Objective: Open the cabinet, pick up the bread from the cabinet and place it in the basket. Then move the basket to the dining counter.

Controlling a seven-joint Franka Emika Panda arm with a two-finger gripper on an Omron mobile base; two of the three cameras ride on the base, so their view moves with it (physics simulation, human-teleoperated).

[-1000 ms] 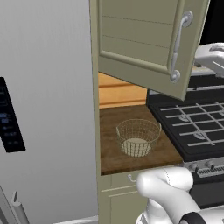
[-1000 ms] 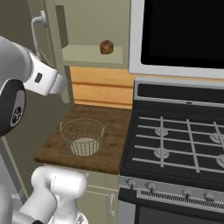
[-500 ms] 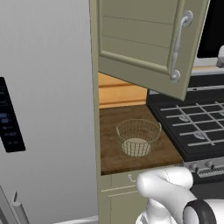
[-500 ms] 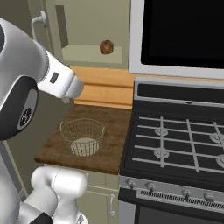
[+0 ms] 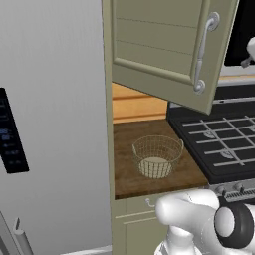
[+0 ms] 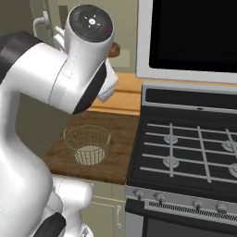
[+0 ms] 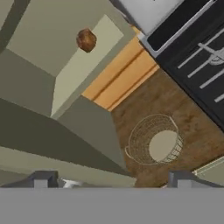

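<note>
So my pincer (image 7: 111, 181) is spread wide, cabinet (image 5: 169, 50) door open, bread (image 7: 86, 40) on its shelf, basket (image 5: 157, 155) on the worktop (image 5: 127, 174).

A grey fridge (image 5: 50, 124) and black stove (image 6: 185, 157) flank a short wooden worktop (image 5: 149, 174).

You see the bread (image 6: 115, 50) in the right base view as a mere brown sliver, the arm's white wrist covering most of it. The cabinet (image 5: 164, 50) door is cut off by the top edge of the left base view, and its open panel hides the shelf behind it. In the hand view the gripper (image 7: 111, 179) shows you just two dark fingertips (image 7: 43, 179) at the bottom. The basket (image 7: 154, 140) wires blur there, but you can tell that nothing lies inside.
</note>
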